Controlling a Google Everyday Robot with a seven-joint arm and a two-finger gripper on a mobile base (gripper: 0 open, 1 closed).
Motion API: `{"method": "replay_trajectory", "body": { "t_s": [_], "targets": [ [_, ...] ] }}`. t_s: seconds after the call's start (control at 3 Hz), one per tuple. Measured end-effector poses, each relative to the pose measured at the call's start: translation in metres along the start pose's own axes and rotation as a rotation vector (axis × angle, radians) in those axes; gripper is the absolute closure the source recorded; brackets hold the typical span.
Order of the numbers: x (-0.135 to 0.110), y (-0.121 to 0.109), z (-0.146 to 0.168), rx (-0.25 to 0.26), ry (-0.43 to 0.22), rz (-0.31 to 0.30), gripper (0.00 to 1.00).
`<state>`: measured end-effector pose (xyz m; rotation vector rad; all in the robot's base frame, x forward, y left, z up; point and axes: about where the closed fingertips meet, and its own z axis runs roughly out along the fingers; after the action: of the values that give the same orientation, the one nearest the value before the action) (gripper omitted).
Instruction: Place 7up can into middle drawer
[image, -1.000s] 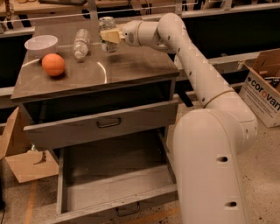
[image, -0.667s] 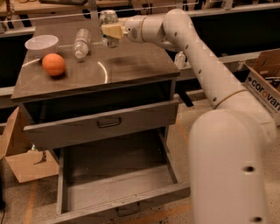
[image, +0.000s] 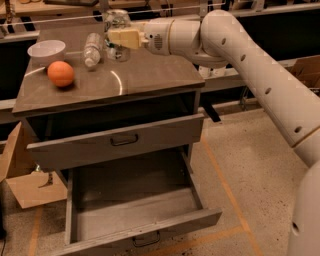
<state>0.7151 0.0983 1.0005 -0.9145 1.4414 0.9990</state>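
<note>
7up can (image: 116, 20) upright just beside the clear bottle (image: 92, 47). Gripper (image: 114, 38) level with the can's middle, just past the bottle; clamped or not, cannot tell. Probably light, slick, easily dented: grasp mid-wall, squeeze gently.

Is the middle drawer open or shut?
Open: the middle drawer is pulled far out, floor showing. The gripper is at the 7up can over the tabletop.
</note>
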Motion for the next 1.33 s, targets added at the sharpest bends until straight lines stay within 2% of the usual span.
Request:
{"method": "replay_trajectory", "body": {
  "t_s": [0.33, 0.67, 1.0, 1.33],
  "targets": [
    [0.02, 0.05, -0.004, -0.078, 0.033, 0.064, 1.0],
    [0.026, 0.091, -0.009, -0.124, 0.058, 0.093, 1.0],
    [0.026, 0.091, -0.009, -0.124, 0.058, 0.093, 1.0],
    [0.028, 0.117, -0.013, -0.159, 0.055, 0.124, 1.0]
  ]
}}
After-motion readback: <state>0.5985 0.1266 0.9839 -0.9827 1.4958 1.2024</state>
